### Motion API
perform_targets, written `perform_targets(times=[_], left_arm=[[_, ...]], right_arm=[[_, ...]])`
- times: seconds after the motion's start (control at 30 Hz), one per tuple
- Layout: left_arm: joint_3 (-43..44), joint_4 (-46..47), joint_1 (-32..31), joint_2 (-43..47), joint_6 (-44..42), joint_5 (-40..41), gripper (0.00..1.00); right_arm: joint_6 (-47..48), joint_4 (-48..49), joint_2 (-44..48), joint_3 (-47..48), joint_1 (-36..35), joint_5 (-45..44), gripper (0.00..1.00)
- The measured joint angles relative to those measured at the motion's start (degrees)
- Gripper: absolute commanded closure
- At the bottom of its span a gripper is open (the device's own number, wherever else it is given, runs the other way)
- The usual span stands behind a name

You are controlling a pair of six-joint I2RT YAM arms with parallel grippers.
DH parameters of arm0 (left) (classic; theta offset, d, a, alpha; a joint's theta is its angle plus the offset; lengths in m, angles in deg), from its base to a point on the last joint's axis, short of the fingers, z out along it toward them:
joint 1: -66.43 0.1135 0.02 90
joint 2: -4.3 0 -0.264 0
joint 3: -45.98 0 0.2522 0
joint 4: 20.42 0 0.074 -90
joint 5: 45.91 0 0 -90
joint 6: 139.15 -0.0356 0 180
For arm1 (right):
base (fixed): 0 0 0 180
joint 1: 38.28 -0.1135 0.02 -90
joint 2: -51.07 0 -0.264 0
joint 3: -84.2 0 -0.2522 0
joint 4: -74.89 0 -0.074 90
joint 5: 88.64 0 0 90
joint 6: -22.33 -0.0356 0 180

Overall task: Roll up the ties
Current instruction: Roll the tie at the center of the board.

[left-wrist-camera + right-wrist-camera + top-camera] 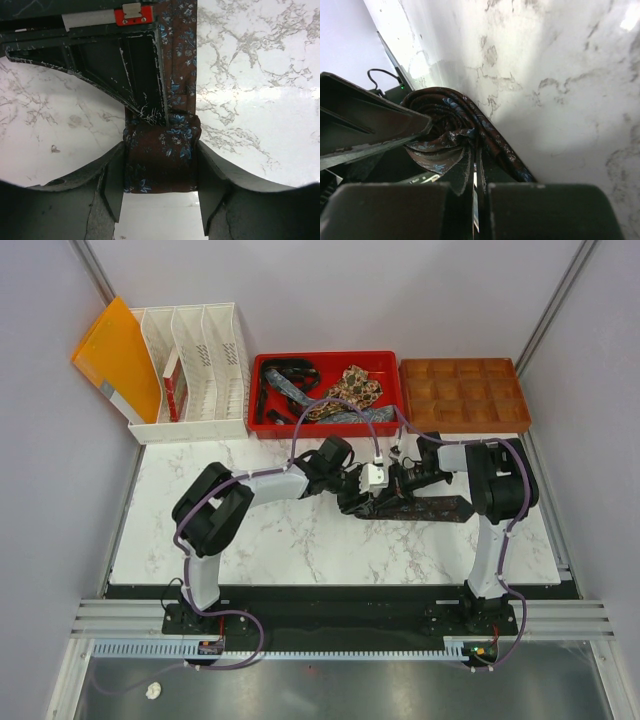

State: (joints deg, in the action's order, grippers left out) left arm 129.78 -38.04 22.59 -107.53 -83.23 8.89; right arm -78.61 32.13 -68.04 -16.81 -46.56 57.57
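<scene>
A dark brown tie with blue flowers [432, 508] lies on the marble table [250, 540], its wide end pointing right and its left part wound into a roll. In the left wrist view my left gripper [160, 155] straddles the roll [162, 165], one finger pressed on each side. In the right wrist view my right gripper [474, 155] is nearly shut, pinching fabric at the edge of the roll [445, 112]. From above, the left gripper [366, 490] and right gripper [396, 484] meet at the roll.
A red bin [325, 357] at the back holds more ties, among them a tan speckled one [358, 386] and a dark one [280, 375]. A brown compartment tray [463, 392] stands to its right, a white file rack [195, 370] and an orange folder [115, 355] to its left.
</scene>
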Motion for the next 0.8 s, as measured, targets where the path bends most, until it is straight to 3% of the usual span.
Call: perform_targets(times=[0.13, 0.23, 0.4, 0.57, 0.7, 0.8], left_arm=[[0.09, -1.57, -0.02, 0.0, 0.07, 1.01, 0.44], [0.09, -2.25, -0.04, 0.0, 0.11, 1.68, 0.52], [0.48, -3.3, -0.7, 0.0, 0.17, 3.72, 0.67], [2.89, -7.1, -2.29, -0.61, 0.13, 8.13, 0.76], [5.11, -9.51, -2.64, -2.43, 0.15, 10.14, 0.78], [6.19, -10.43, -2.78, -3.34, 0.17, 10.69, 0.78]], right_arm=[[-3.67, 4.72, 1.29, -2.86, -0.5, 0.48, 1.0], [-5.11, 6.4, 1.64, -3.72, -0.74, 0.52, 1.0], [-6.4, 7.15, 1.64, -3.74, -0.98, 0.55, 0.75], [-7.34, 6.84, 2.71, -3.63, -0.72, 0.24, 0.62], [-7.74, 5.66, 5.01, -3.54, 0.96, -1.09, 0.5], [-8.07, 5.05, 6.6, -3.54, 2.19, -1.55, 0.47]])
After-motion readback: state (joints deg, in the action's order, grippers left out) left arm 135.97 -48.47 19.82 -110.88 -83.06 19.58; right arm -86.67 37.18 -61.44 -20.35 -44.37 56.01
